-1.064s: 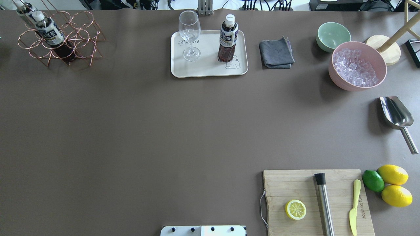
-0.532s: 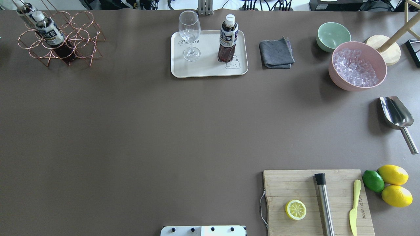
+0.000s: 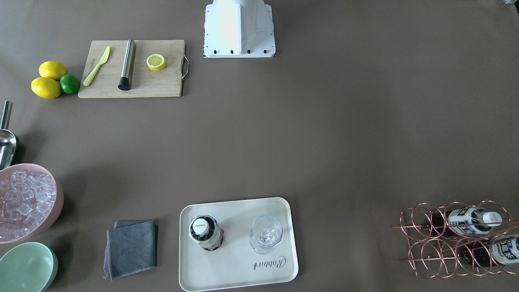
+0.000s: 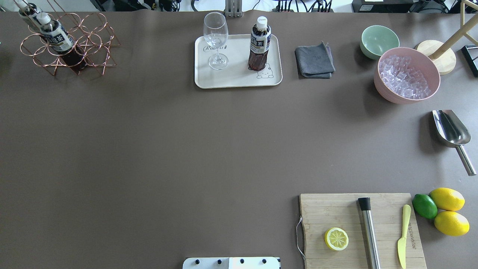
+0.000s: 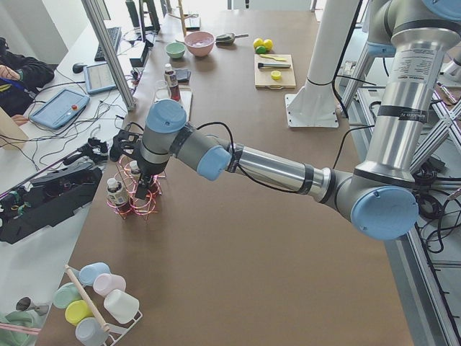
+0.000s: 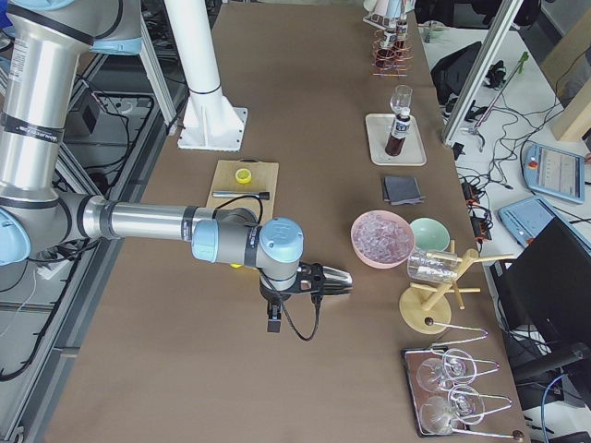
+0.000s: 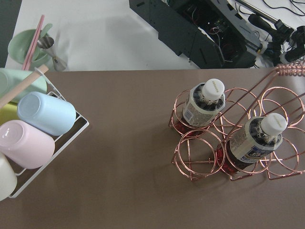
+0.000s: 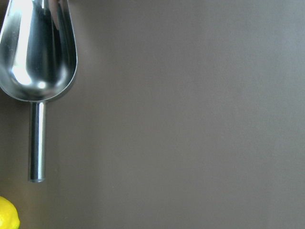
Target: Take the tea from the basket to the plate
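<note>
Brown table (image 4: 186,149) holds plate (image 4: 237,81) with one tea (image 4: 259,48) upright.

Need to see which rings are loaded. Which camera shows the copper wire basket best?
Left wrist-mounted: it looks down on the basket, both tea bottles and empty rings plain. Overhead and front-facing crop it at their edges; exterior left has the left arm over it; exterior right shows it tiny.
</note>
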You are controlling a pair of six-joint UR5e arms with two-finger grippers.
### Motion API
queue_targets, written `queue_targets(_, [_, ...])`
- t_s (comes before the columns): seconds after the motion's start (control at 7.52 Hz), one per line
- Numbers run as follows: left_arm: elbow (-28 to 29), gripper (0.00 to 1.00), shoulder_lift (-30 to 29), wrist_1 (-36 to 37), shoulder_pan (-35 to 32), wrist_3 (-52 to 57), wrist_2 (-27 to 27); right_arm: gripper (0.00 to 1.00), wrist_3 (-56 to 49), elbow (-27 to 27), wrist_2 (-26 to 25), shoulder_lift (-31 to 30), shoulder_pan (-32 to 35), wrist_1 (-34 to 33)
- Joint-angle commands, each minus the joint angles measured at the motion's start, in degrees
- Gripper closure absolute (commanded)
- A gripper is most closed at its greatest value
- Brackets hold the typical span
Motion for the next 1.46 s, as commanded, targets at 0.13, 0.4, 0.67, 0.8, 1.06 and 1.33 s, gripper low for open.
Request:
queue_targets(0.13, [-1.00,0.02,3.45,4.15,-1.63,-0.23,-0.52,0.00,-0.08,0.09,0.01,0.05,0.00,0.00])
queue_targets(0.4, [0.14,0.02,5.82,7.21,-1.28,0.47,-0.79,0.00,-0.08,0.00,0.01,-0.04,0.00,0.00])
queue_targets(0.67, [3.91,0.02,5.22,11.61,-0.67,3.19,-0.88,0.00,-0.08,0.00,0.01,0.04,0.00,0.00])
queue_targets(0.8, [5.14,0.02,5.30,11.89,0.99,3.29,-0.88,0.00,-0.08,-0.09,0.01,-0.04,0.00,0.00])
queue_targets(1.06, [6.39,0.02,5.12,11.98,3.90,3.64,-0.52,0.00,-0.08,-0.09,0.01,0.04,0.00,0.00])
queue_targets(1.33, [3.34,0.02,5.56,16.95,3.82,3.55,-0.87,0.00,-0.08,-0.09,0.01,-0.04,0.00,0.00])
